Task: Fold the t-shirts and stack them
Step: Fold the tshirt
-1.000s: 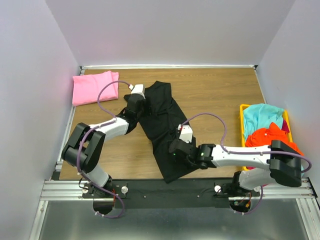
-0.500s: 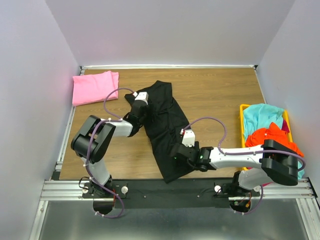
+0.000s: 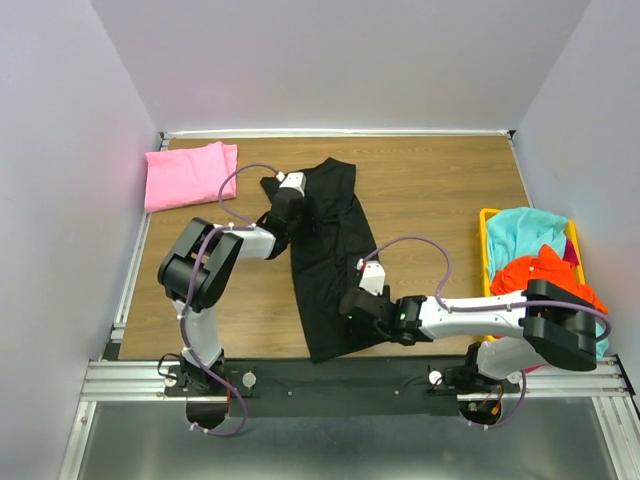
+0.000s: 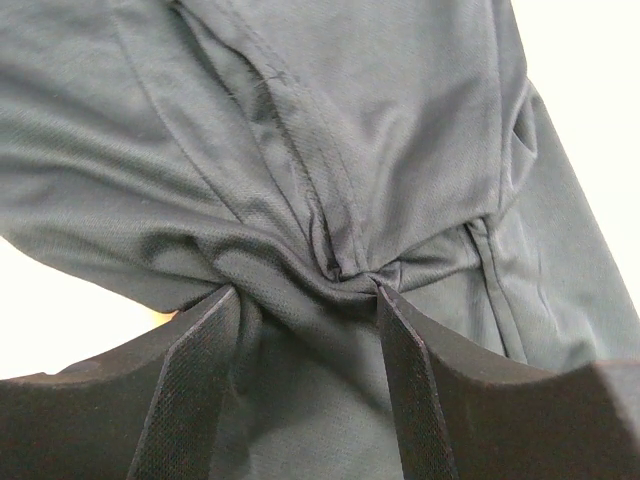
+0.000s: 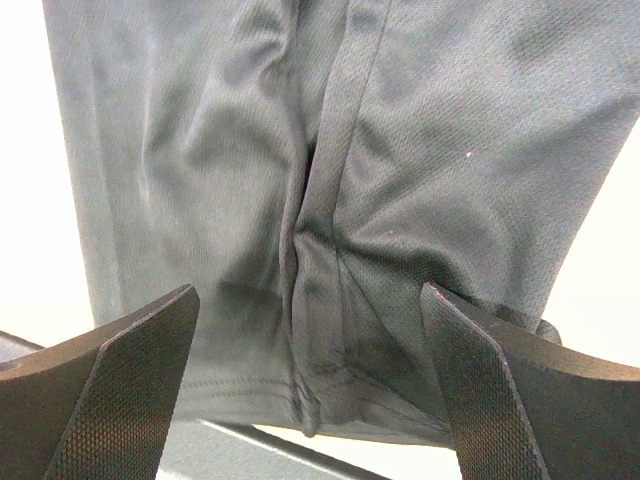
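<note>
A black t-shirt (image 3: 325, 250) lies as a long, narrow, wrinkled strip down the middle of the wooden table. My left gripper (image 3: 303, 213) is at its upper left part. In the left wrist view my left gripper (image 4: 305, 295) is part open around a twisted bunch of the black cloth (image 4: 330, 150). My right gripper (image 3: 347, 305) rests over the shirt's lower part. In the right wrist view my right gripper (image 5: 308, 292) stands wide open over a fold near the hem (image 5: 330, 200). A folded pink t-shirt (image 3: 190, 175) lies at the far left corner.
A yellow bin (image 3: 484, 240) stands at the right edge, holding a teal shirt (image 3: 525, 232), an orange shirt (image 3: 540, 275) and a bit of magenta cloth (image 3: 571, 252). Walls enclose the table on three sides. A black rail runs along the near edge (image 3: 300, 378).
My left gripper has moved right and away from me with the shirt's upper part. The shirt has turned straighter and its lower end has shifted left. My right gripper has edged toward me.
</note>
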